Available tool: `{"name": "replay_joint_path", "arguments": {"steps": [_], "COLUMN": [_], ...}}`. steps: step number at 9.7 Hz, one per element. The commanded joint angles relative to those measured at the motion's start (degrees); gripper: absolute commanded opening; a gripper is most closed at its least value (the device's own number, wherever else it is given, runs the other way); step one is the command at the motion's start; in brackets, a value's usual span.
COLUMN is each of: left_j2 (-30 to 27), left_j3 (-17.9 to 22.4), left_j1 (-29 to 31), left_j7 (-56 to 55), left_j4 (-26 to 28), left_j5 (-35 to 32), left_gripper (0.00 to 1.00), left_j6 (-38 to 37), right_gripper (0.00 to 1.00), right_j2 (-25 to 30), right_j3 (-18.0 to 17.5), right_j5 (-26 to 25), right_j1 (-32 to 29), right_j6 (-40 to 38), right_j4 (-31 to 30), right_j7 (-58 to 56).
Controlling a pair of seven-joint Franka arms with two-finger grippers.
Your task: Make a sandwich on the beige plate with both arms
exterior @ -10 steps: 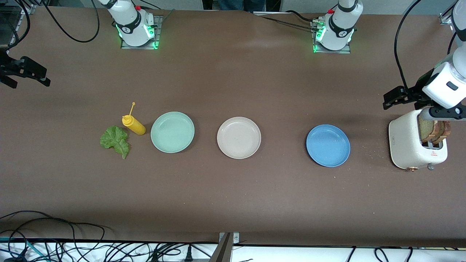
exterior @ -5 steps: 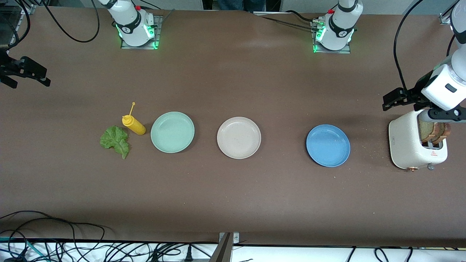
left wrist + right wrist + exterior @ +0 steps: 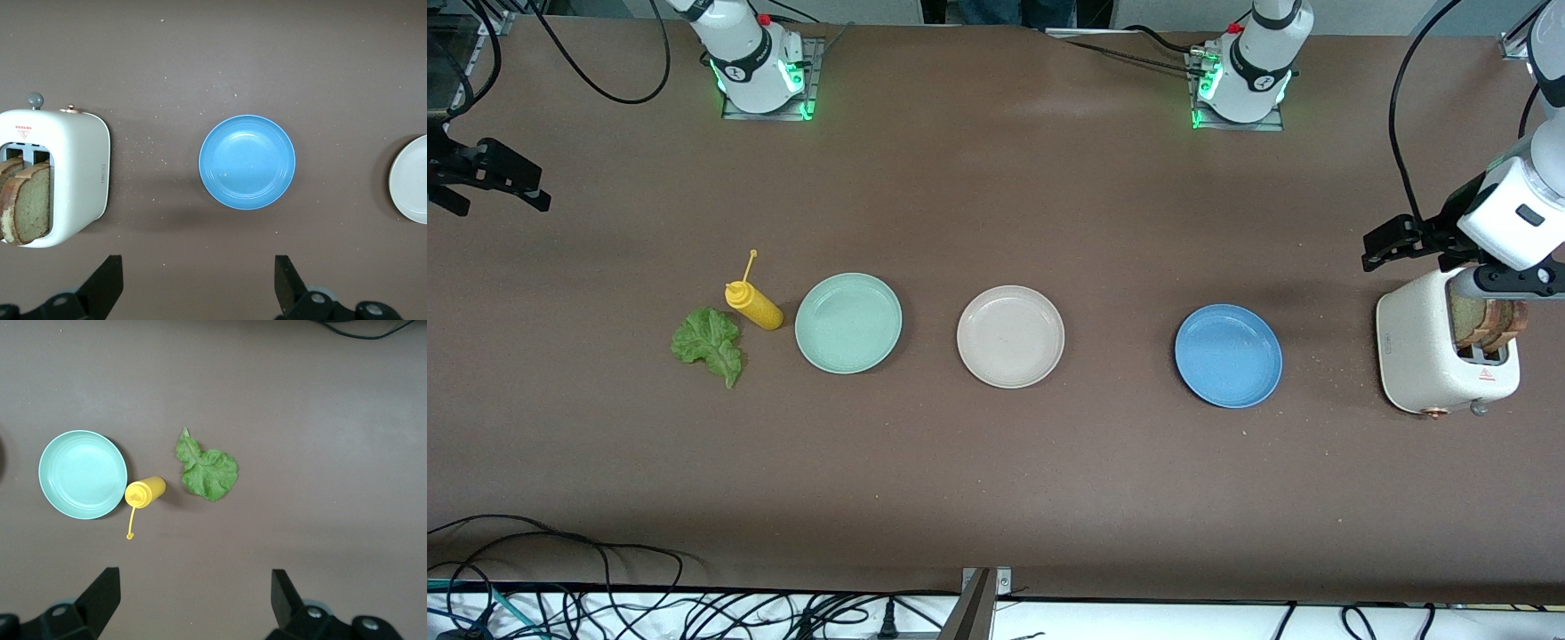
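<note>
On the table middle: beige plate (image 3: 1010, 336) sits bare | bread slices (image 3: 1487, 322) stand in toaster (image 3: 1432, 354), at 4 o'clock from left gripper (image 3: 1392, 242), fingers wide open, holding nothing | lettuce leaf (image 3: 710, 343) at 4 o'clock from right gripper (image 3: 489, 178), well apart, fingers open too

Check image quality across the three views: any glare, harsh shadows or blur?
Front view: even light, soft glare on the table near the bases, green LED glow there, faint shadow beside the blue plate. Left wrist view: sharp, soft shadow under the blue plate and toaster. Right wrist view: sharp, mild sheen on the mint plate, lettuce crisp.
</note>
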State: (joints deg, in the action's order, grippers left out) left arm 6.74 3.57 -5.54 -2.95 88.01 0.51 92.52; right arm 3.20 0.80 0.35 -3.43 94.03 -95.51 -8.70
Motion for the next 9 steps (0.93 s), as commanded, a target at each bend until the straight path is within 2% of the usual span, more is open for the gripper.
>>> {"name": "replay_joint_path", "arguments": {"steps": [1, 9], "left_j2": [1.17, 0.56], "left_j3": [-0.14, -0.23], "left_j1": [0.36, 0.45], "left_j7": [1.02, 1.11], "left_j4": [-1.44, -1.44], "left_j5": [-0.69, -1.04], "left_gripper": [1.0, 1.0], "left_j6": [-0.05, -0.85], "right_gripper": [1.0, 1.0], "right_j2": [-0.74, -0.74], "right_j3": [-0.19, -0.19], "right_j5": [0.0, 0.0], "right_j1": [0.09, 0.09], "right_j6": [-1.22, -1.22], "right_j4": [1.73, 1.73], "right_j7": [0.79, 0.7]}}
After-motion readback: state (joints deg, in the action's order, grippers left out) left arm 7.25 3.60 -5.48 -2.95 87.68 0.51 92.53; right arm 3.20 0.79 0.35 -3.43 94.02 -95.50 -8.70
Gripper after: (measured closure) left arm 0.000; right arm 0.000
